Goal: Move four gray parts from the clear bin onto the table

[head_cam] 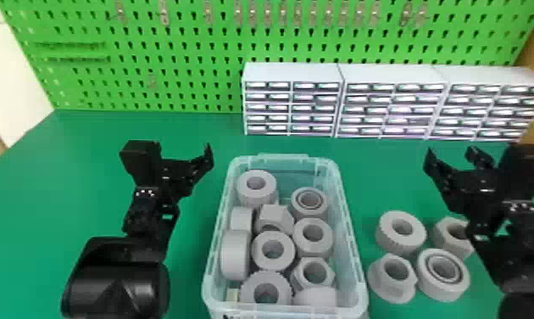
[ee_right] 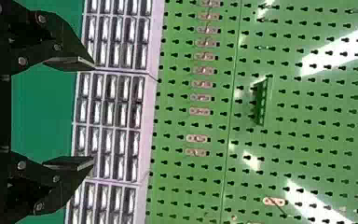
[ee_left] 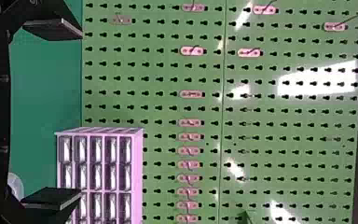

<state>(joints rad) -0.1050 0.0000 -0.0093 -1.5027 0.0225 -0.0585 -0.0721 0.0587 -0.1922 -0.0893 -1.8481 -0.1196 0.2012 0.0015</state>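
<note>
The clear bin (head_cam: 357, 271) stands mid-table with several gray parts inside, among them a ring (head_cam: 273, 251) and a hex nut (head_cam: 312, 273). On the table to its right lie a ridged ring (head_cam: 401, 232), a hex nut (head_cam: 452, 237), a flanged nut (head_cam: 392, 278) and a bearing (head_cam: 443, 275). My left gripper (head_cam: 194, 159) is left of the bin, above the table; the left gripper (ee_left: 53, 114) is open and holds nothing. Over the table right of the bin, beyond the loose parts, is my right gripper (head_cam: 452, 159); the right gripper (ee_right: 70, 113) also stands open with nothing between its fingers.
White drawer cabinets (head_cam: 291, 74) line the back of the table, from the middle to the right. Behind them rises a green pegboard (head_cam: 173, 55) with hooks. Bare green tabletop (head_cam: 84, 169) extends on the left.
</note>
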